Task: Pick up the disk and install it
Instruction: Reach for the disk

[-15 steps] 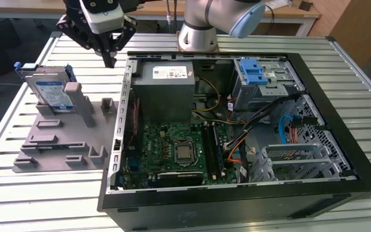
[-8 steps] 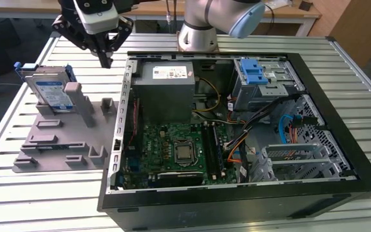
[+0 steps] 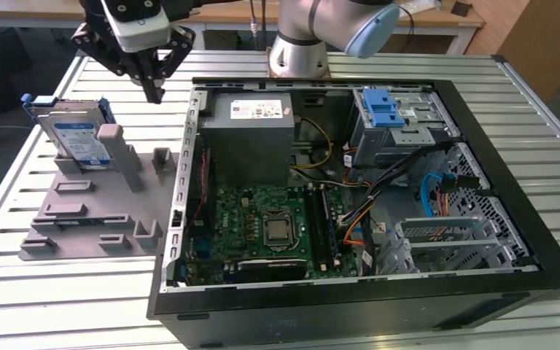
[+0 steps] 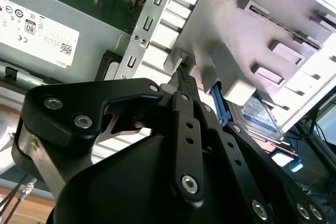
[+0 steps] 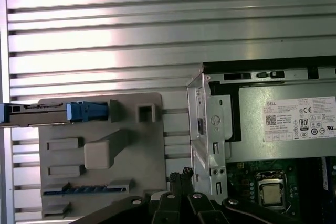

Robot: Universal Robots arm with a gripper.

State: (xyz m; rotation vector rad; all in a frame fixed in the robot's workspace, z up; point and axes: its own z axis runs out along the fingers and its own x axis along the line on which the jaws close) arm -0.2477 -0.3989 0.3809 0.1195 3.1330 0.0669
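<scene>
Your disk (image 3: 72, 135): silver, white-and-blue label, blue rails. Beside black case (image 3: 358, 310): grey holder plate (image 3: 95, 219). Inside case: green board (image 3: 251, 222), blue latch (image 3: 382, 113). Your gripper (image 3: 154, 93): black. Table (image 3: 523, 109): silver, ribbed.

One disk (image 3: 72, 135), one grey holder (image 3: 105, 200), one open computer case (image 3: 358, 310).

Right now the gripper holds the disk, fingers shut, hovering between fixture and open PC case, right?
No. The gripper holds nothing: the exterior view shows the disk standing on edge in the grey fixture. Rest holds: fingers shut, hovering between fixture and open PC case.
</scene>
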